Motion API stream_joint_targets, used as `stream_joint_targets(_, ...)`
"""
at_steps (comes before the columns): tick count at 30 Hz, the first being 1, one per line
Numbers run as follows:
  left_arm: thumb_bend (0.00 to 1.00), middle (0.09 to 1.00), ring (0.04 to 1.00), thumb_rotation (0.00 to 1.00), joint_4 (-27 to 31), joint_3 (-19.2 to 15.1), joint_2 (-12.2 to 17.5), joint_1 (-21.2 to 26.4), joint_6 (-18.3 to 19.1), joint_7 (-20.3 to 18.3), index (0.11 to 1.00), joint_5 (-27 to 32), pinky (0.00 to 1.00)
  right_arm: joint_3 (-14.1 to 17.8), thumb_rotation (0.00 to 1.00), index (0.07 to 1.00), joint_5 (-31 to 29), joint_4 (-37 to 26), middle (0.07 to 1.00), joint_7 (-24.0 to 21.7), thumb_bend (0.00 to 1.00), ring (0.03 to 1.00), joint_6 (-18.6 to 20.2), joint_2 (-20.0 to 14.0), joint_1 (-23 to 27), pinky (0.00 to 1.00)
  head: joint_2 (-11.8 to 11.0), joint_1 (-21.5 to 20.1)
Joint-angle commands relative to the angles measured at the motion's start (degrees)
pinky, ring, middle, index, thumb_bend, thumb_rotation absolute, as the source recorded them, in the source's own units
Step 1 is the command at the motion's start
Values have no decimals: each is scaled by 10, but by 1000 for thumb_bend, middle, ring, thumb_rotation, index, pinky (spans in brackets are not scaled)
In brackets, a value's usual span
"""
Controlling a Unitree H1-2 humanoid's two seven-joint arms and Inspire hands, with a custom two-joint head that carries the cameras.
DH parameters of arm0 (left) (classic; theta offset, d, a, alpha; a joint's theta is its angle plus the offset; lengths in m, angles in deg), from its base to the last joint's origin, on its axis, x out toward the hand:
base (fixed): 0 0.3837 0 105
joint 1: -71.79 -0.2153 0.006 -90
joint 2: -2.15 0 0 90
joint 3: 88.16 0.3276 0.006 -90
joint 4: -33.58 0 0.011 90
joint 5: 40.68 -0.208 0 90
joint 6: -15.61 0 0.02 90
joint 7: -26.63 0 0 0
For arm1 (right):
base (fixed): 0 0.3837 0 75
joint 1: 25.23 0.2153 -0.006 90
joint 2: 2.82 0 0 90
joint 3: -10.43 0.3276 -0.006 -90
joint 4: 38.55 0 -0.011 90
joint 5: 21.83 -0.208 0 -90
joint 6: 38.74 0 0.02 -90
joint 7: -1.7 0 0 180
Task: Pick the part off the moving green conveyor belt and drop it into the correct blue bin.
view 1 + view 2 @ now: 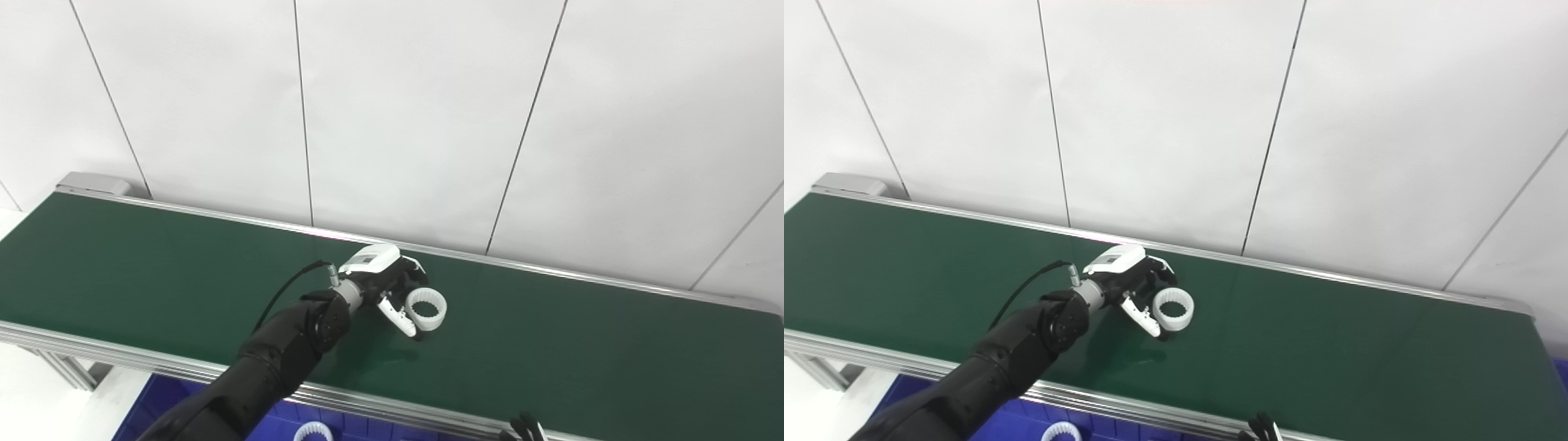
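A white toothed ring part (426, 309) is on the green conveyor belt (612, 349) near its middle. My left hand (392, 285) reaches over the belt and has its thumb and fingers closed around the ring, which looks tilted and slightly raised. The same grasp shows in the right eye view, with the hand (1136, 278) on the ring (1174, 309). Only the dark fingertips of my right hand (523, 427) show at the bottom edge, below the belt's near rail. A blue bin (153, 407) lies below the belt at the bottom left.
Another white ring (312, 432) lies in the blue bin under the near rail. The belt has silver rails along its near and far sides. A white panelled wall stands right behind the belt. A bit of blue shows at the far right (1560, 367).
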Motion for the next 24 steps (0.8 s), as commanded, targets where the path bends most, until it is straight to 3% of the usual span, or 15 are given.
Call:
stream_joint_targets(1, 972, 756, 716, 265, 10, 14, -31, -6, -4, -20, 704, 6, 799, -28, 840, 893, 7, -1, 869, 3, 682, 808, -17, 49, -2, 784, 0, 0)
stream_joint_targets(19, 960, 765, 714, 246, 21, 28, -56, -6, 4, -36, 719, 7, 804, -40, 793, 877, 7, 3, 829, 12, 699, 772, -17, 62, -3, 759, 1, -20)
stream_joint_targets(24, 939, 739, 670, 233, 8, 41, -72, -14, -12, 9, 702, -8, 782, -44, 792, 877, 20, 6, 836, 16, 721, 787, -11, 64, -1, 769, 0, -31)
